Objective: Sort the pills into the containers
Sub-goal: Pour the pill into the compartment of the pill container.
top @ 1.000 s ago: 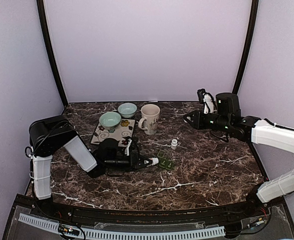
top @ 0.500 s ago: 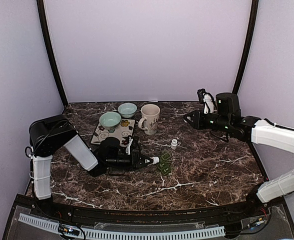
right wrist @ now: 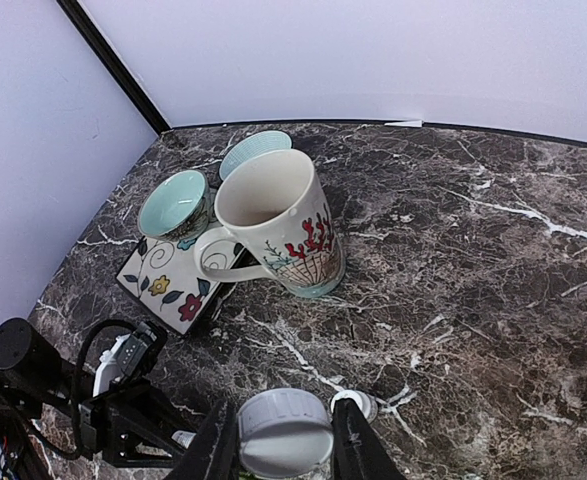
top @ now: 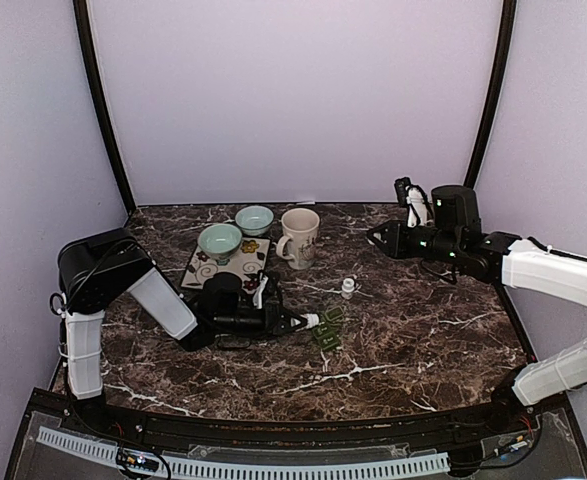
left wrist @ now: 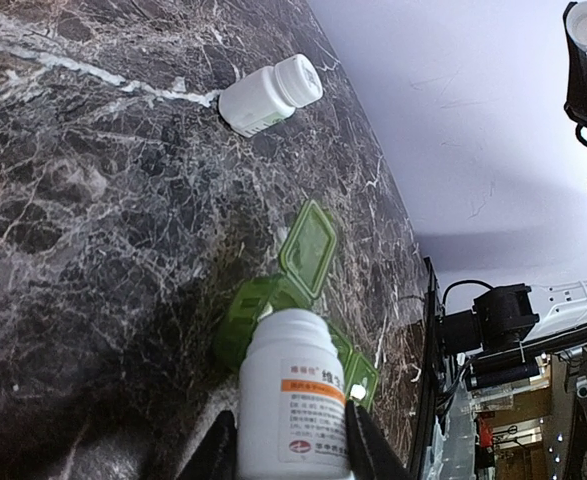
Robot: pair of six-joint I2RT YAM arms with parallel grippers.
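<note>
1. The left jaws are clamped around the body of the white pill bottle (left wrist: 291,395). The bottle is tipped top-first over the green pill organiser (left wrist: 308,248), which lies lids-open on the counter (left wrist: 93,200).
2. The bottle looks light, rigid and smooth, so a firm mid-body hold across the label should suit pouring.
3. The organiser seems thin and light, and likely to slide if nudged.
4. The right jaws pinch a white cap (right wrist: 283,430), well apart from the organiser.
5. 1 small capped bottle (top: 348,288) stands near the organiser.
</note>
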